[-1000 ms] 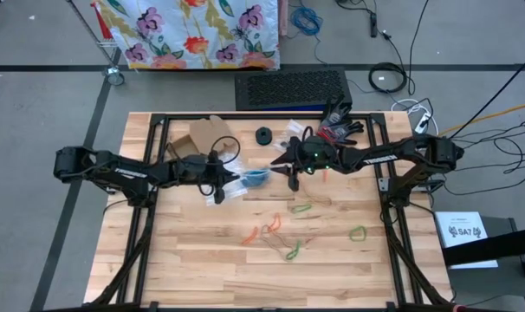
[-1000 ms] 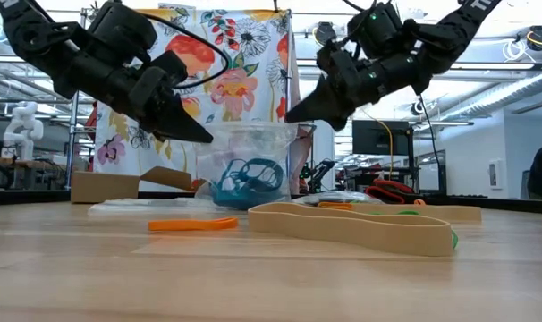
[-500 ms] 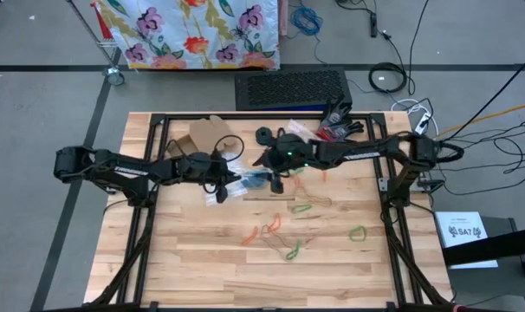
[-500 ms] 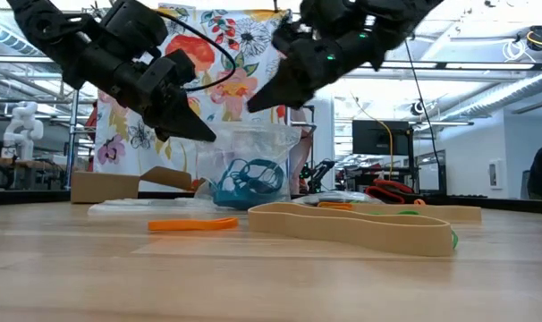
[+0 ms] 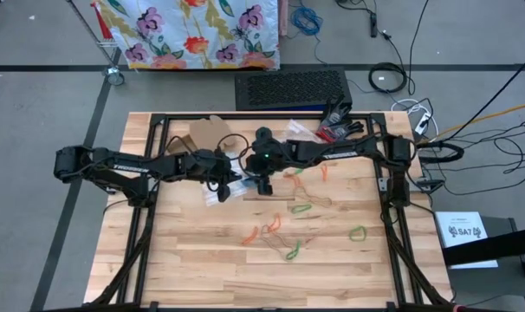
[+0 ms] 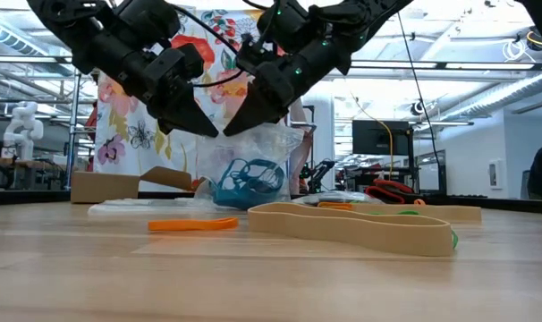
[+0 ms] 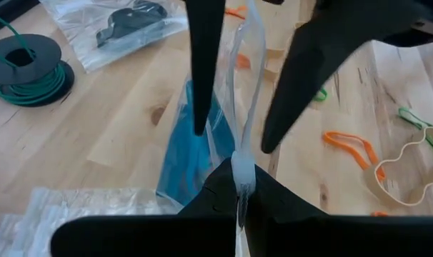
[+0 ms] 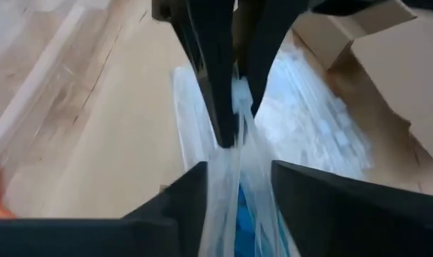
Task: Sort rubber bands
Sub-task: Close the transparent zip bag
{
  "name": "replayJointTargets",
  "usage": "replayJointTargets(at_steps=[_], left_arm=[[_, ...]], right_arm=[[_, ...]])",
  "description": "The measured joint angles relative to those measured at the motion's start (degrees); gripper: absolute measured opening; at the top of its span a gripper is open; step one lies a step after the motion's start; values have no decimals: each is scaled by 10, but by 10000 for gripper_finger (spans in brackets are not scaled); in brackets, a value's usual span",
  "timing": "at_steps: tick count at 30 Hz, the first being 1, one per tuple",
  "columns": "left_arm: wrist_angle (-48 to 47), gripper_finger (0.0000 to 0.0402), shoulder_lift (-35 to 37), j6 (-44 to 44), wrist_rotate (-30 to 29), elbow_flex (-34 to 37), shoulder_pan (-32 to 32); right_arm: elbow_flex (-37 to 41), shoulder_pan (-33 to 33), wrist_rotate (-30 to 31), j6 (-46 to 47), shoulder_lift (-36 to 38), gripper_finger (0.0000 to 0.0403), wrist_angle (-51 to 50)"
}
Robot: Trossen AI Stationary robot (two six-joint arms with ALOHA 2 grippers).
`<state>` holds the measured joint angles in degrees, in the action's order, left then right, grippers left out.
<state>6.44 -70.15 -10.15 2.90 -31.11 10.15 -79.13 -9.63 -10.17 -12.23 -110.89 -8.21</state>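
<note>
My left gripper (image 7: 239,187) is pinched tight on the top edge of a clear plastic bag (image 6: 250,170) holding a tangle of blue rubber bands (image 6: 249,182). I hold its rim up above the light wooden table (image 5: 193,269) so its mouth faces upward and can take more bands. My right gripper (image 8: 236,175) stands directly across, its two fingers apart and straddling the same rim, one on each side of the film. I judge it is there to close on the rim beside my left gripper; I cannot see any band between its fingers.

The bag rests between my two grippers at the table's middle, toward the far side. The loose bands lie around the table's middle and right, apart from the bag, in a scattered cluster.

From above I count about three orange loops (image 5: 250,234), three green loops (image 5: 357,232), and at least one wide tan band (image 6: 351,225); the thin ones overlap, so the count is rough. There is one bag in my grip, a second clear bag with something black in it (image 7: 127,20) lying flat, one spool of green wire (image 7: 25,68), and one brown cardboard box (image 5: 202,133) at the far edge.
</note>
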Motion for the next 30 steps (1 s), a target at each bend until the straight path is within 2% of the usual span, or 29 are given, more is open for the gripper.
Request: replayJointTargets(at_steps=[2,5,6,17,21,24,30], left_arm=[[-1,9,0,0,0,-1,0],[-1,18,0,0,0,-1,0],[-1,20,0,0,0,-1,0],[2,28,0,16,-12,0,0],[17,29,0,20,-13,23,0],[59,29,0,13,-13,51,-1],[227,30,0,5,-14,101,-1]], right_arm=[[0,0,0,-2,0,105,2],[0,0,0,-7,0,25,0],[0,0,0,-7,0,14,-1],[0,0,0,25,0,1,-9],[0,-1,0,26,6,0,-16],[0,-3,0,26,9,0,-27],[0,-5,-3,26,10,0,-10]])
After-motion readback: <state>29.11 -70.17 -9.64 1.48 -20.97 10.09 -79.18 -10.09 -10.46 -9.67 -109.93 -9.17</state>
